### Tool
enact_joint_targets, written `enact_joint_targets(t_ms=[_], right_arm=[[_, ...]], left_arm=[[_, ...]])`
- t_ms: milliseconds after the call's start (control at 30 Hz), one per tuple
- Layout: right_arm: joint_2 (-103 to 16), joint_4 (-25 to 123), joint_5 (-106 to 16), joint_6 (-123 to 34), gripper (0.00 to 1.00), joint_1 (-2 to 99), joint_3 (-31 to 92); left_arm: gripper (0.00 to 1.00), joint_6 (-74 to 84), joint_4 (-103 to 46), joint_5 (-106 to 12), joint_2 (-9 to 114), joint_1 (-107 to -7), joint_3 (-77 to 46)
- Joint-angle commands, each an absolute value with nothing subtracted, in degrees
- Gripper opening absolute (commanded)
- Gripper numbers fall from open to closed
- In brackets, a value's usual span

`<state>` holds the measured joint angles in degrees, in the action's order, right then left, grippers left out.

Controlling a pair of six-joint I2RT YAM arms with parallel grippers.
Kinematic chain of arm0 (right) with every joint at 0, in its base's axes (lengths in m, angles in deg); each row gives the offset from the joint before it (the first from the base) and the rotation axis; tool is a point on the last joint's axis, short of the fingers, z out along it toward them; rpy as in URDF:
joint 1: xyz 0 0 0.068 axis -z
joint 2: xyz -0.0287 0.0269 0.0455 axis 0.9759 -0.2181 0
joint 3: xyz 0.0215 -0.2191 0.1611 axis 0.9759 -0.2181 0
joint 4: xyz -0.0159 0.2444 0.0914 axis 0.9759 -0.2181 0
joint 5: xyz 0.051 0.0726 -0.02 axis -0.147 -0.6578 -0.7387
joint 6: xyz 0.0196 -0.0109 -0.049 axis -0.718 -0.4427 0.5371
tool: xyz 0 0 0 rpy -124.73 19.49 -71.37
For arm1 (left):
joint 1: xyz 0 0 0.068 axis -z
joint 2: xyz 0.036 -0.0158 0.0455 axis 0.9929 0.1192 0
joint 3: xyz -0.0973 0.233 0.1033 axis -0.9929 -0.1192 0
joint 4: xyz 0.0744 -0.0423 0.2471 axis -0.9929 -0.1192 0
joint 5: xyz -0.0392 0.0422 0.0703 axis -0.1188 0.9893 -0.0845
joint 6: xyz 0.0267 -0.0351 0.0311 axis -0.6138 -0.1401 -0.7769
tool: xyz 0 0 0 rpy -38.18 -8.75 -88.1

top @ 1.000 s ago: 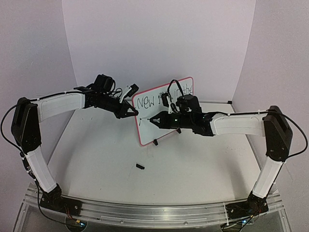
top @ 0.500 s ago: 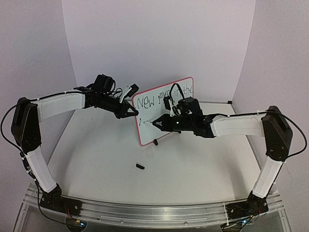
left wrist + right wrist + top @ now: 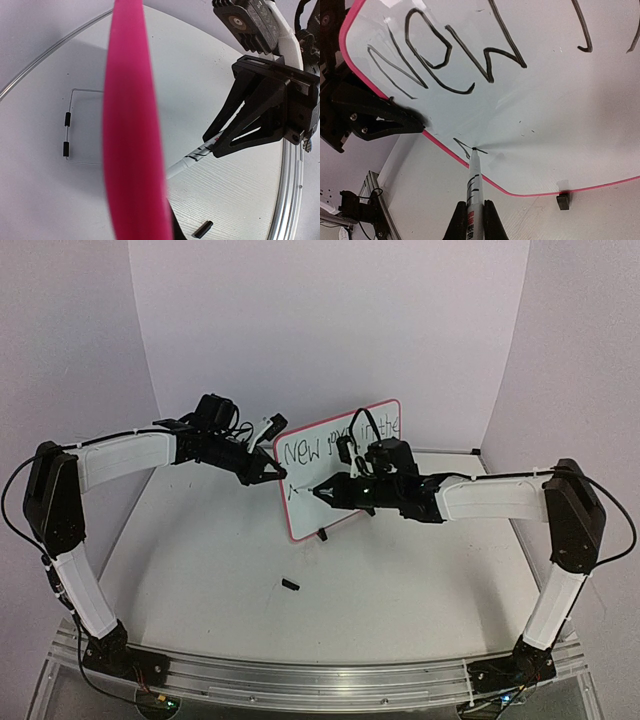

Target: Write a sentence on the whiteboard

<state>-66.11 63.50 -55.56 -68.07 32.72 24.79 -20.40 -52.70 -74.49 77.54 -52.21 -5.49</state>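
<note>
Working on second row of sentence, near 7 o'clock corner of whiteboard standing on feet mid surface. Pinching marker in right jaws with tip on board; clamping 9 o'clock frame edge in left jaws. Keep pressure light and even, draw slowly toward 3 o'clock, brace board firmly, avoid smearing "New" above.

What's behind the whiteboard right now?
Behind the whiteboard, only its wire stand shows, with two black sleeves, resting on the table. From above, the board itself hides that area.
</note>
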Motion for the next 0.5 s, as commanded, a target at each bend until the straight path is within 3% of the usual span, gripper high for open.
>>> enact_joint_targets(t_ms=[0,467], right_arm=[[-63.81,66.54,-52.71,-68.18,0.00,33.57,25.60],[-62.65,68.96,-52.32,-69.70,0.00,34.50,23.02]], left_arm=[[0.00,-21.18,-60.49,-77.85,78.64,-50.02,-5.90],[0.00,-21.18,-60.47,-77.79,78.74,-50.02,-5.94]])
